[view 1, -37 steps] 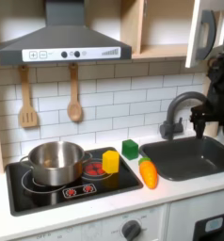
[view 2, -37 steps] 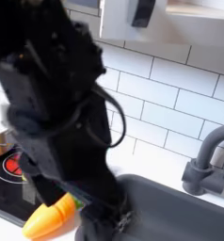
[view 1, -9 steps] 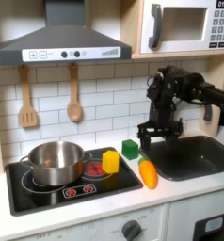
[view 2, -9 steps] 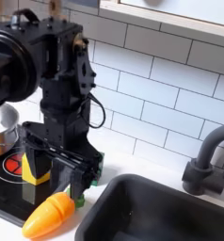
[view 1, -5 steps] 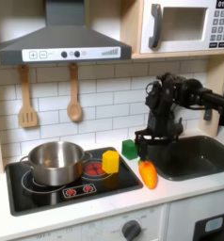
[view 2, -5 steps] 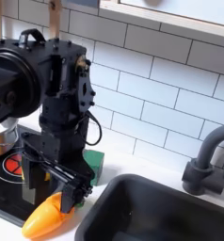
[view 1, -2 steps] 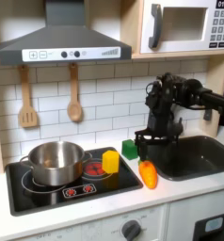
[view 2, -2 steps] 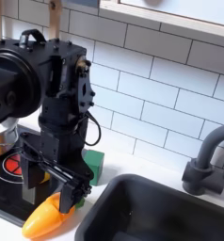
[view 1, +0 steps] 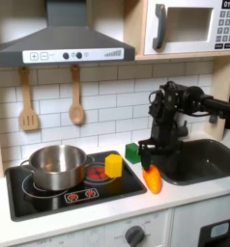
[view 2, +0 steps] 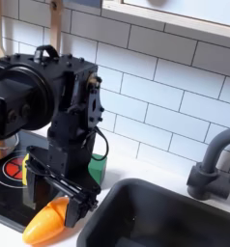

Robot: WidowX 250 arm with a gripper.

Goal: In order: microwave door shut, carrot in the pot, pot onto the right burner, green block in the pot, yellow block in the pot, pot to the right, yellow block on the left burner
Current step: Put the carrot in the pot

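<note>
Toy kitchen: range hood (view 1: 61,43), tiled backsplash (view 1: 107,101), sink (view 1: 199,159), cooktop (view 1: 73,193).

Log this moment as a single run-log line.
microwave door: shut | gripper: open, low over carrot | pot: on cooktop, no carrot inside | green block, yellow block: outside pot

Around the carrot (view 1: 153,179): the green block (view 1: 132,152) and yellow block (view 1: 113,165) crowd its far-left side; the sink (view 1: 199,159) borders its right; counter in front lies open.
</note>
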